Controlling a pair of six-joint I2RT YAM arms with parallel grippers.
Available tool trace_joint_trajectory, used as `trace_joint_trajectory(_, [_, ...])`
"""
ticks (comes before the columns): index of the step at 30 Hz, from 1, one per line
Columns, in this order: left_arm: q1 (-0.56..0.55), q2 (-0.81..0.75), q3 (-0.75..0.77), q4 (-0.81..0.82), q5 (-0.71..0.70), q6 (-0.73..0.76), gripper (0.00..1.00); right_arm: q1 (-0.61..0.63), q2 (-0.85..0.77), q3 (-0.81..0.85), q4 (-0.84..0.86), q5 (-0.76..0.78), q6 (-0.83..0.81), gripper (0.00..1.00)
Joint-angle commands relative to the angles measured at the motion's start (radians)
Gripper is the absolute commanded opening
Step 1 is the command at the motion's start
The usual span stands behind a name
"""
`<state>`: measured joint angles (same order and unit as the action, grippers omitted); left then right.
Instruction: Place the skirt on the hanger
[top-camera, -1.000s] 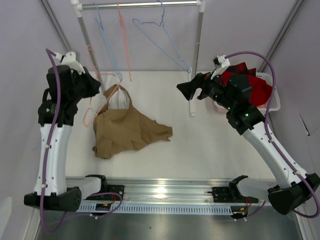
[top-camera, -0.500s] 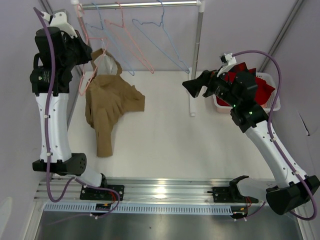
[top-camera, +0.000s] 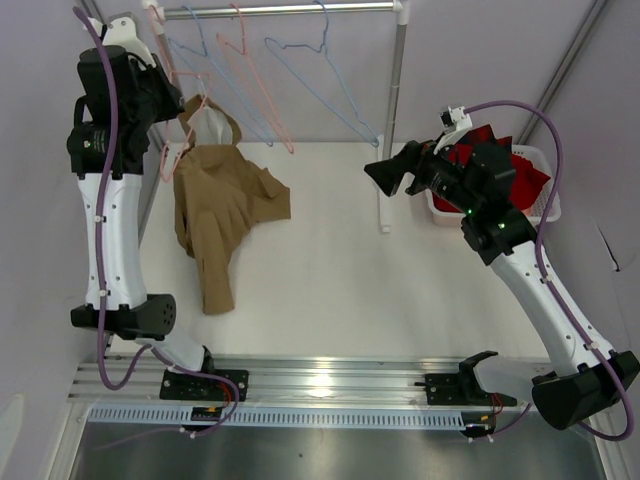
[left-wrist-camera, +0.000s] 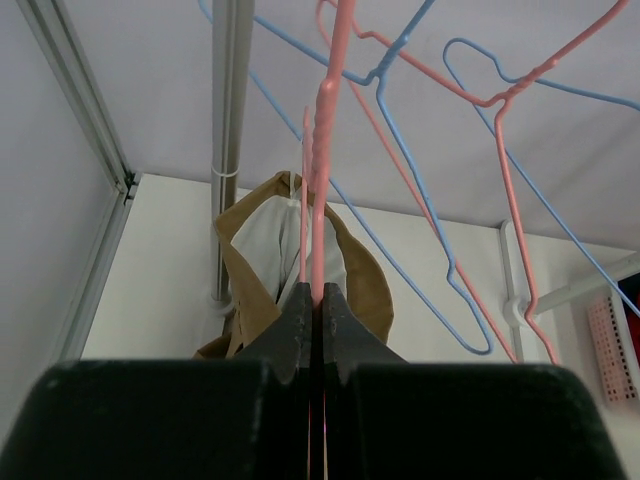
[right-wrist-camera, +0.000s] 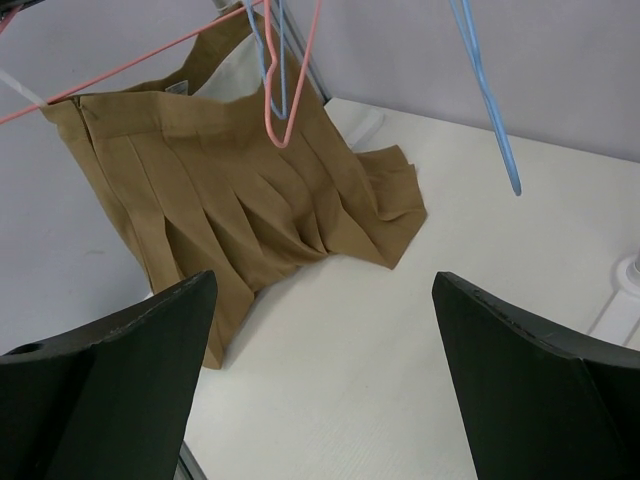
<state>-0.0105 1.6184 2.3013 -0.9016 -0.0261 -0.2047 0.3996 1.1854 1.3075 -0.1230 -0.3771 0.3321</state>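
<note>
My left gripper (left-wrist-camera: 312, 300) is raised high by the left post of the clothes rack (top-camera: 280, 10), and its jaws are pressed together on the thin wire of the salmon-pink hanger (left-wrist-camera: 322, 150), which runs up out of the fingertips toward the rail. The tan-brown skirt (top-camera: 215, 205) hangs just below and beside that gripper. Its waistband is lifted and gaping so the pale lining (left-wrist-camera: 275, 240) shows behind the pink wire, while its pleated lower part trails down and spreads over the white table (top-camera: 400, 290). I cannot tell exactly how the wire sits inside the waist. My right gripper (right-wrist-camera: 322, 300) hovers well apart from the skirt over the right side of the table, fingers spread wide with nothing between them, pointing toward the garment. Light blue hangers (top-camera: 330, 85) and another pink hanger (top-camera: 255, 75) dangle from the rail. Behind my right arm, a red garment (top-camera: 520, 175) lies in a white basket (top-camera: 550, 205).
</note>
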Motion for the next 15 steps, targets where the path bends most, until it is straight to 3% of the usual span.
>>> trace_joint_trajectory(1, [0.007, -0.109, -0.005, 0.134, -0.026, 0.019, 0.00, -0.004, -0.009, 0.036, 0.013, -0.019, 0.007, 0.96])
trace_joint_trajectory(15, [0.007, -0.175, 0.004, 0.128, -0.072, 0.050, 0.00, -0.005, -0.003, 0.003, 0.052, -0.042, 0.041, 0.95])
